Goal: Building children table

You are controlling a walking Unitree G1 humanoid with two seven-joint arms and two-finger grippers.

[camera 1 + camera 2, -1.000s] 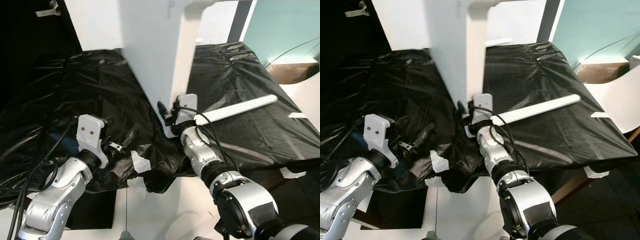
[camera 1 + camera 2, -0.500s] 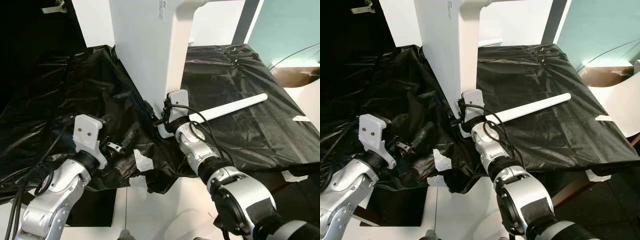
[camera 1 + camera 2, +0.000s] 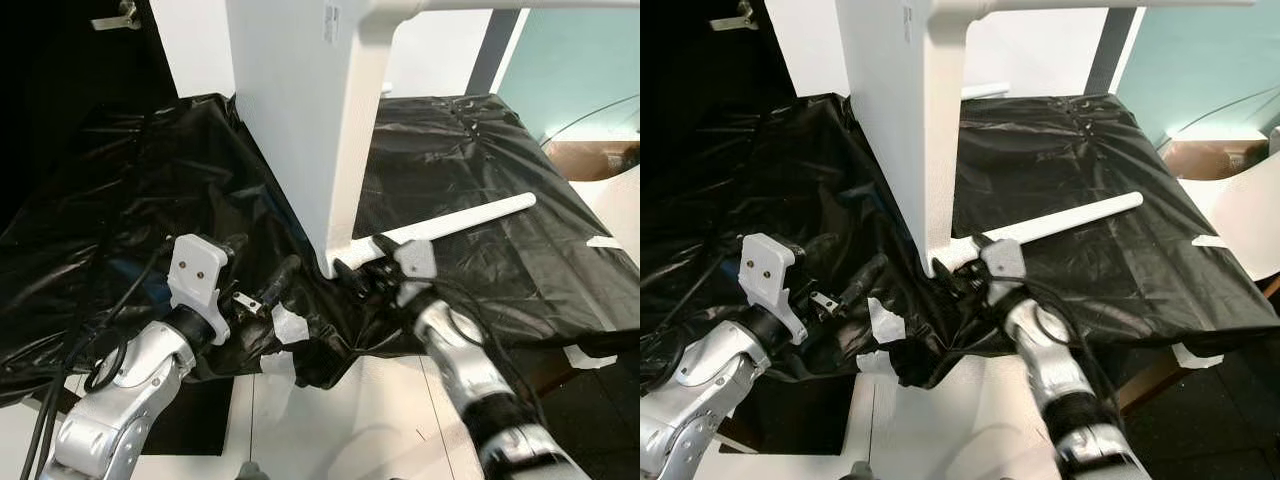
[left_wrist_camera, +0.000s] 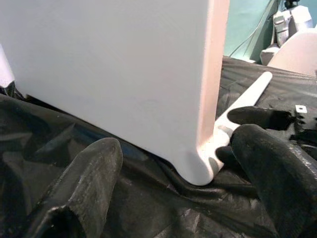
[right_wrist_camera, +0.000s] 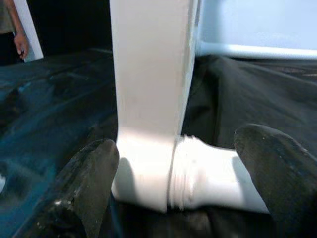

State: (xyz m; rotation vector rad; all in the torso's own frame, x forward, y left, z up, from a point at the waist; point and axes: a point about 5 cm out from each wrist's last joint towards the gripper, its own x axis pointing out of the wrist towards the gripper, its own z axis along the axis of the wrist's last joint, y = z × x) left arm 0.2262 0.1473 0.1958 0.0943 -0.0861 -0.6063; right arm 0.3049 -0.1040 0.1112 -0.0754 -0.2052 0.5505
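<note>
A white tabletop panel (image 3: 290,120) stands on edge on the black plastic sheet (image 3: 120,200). A white leg (image 3: 460,220) lies along the sheet from the panel's lower corner toward the right; its threaded end (image 5: 198,173) meets that corner. My right gripper (image 3: 352,275) is open just in front of the corner, one finger on either side of the joint without touching it. My left gripper (image 3: 260,252) is open a little to the left, pointing at the same corner (image 4: 198,168). A second leg (image 3: 470,5) juts from the panel's top.
The sheet's front edge drops to a white floor (image 3: 330,420), with a white tape patch (image 3: 283,325) at the edge. A brown box (image 3: 590,150) and a white curved piece (image 3: 620,200) stand off to the right. A person's hand (image 5: 20,44) shows far behind.
My right gripper has shifted a little down and right at the panel's corner, and the arm has swung down and right. The left gripper has shifted slightly right. The camera has also moved.
</note>
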